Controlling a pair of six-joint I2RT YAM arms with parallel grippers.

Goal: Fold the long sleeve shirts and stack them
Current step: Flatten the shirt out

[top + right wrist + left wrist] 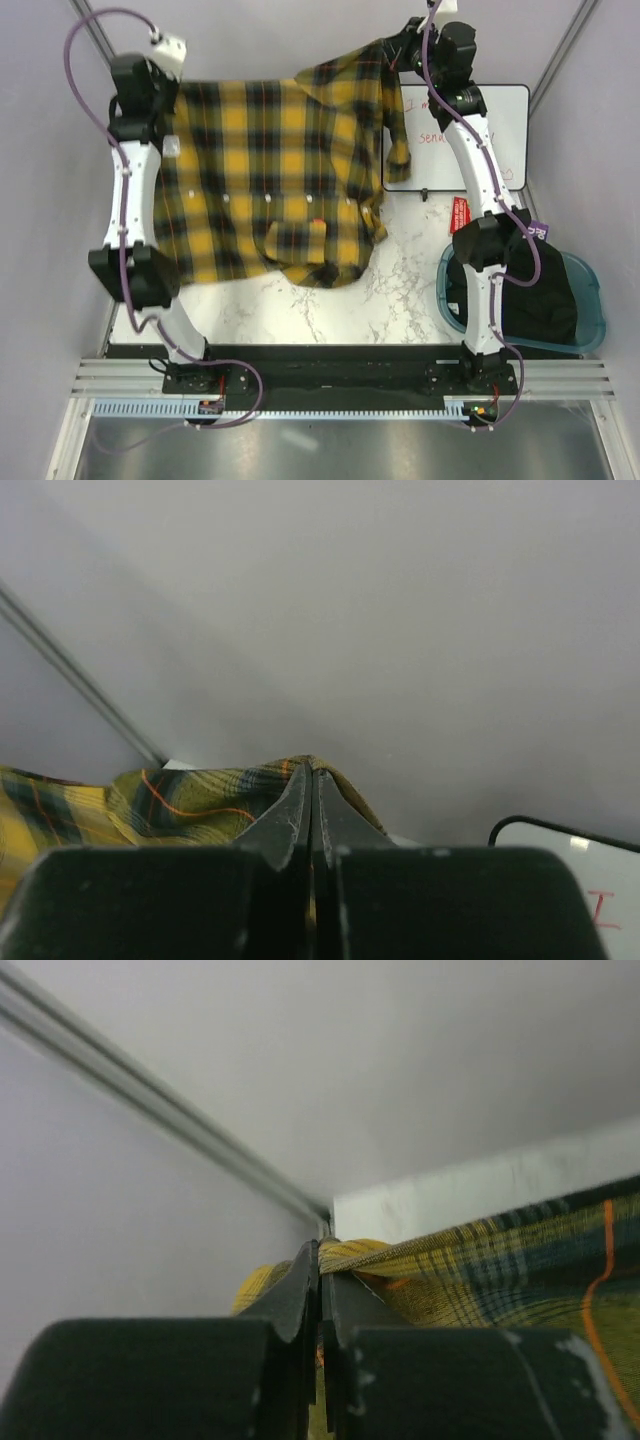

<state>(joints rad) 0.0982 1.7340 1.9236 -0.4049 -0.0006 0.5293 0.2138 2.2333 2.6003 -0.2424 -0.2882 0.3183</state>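
Observation:
A yellow-and-black plaid long sleeve shirt point(270, 170) is stretched across the far half of the marble table point(400, 300), its button placket and white buttons running left to right across the middle. My left gripper point(172, 95) is shut on the shirt's far left edge, as the left wrist view point(322, 1250) shows, with plaid cloth point(500, 1260) running off to the right. My right gripper point(393, 52) is shut on the far right edge and holds it raised; the right wrist view point(314, 770) shows cloth point(190, 795) pinched between the jaws. One sleeve point(397, 135) hangs down at the right.
A white board point(495, 135) with red writing lies at the far right. A red tag point(459, 215) lies beside it. A teal bin point(590, 310) holding dark clothes stands at the near right. Grey walls and frame posts close in behind both grippers.

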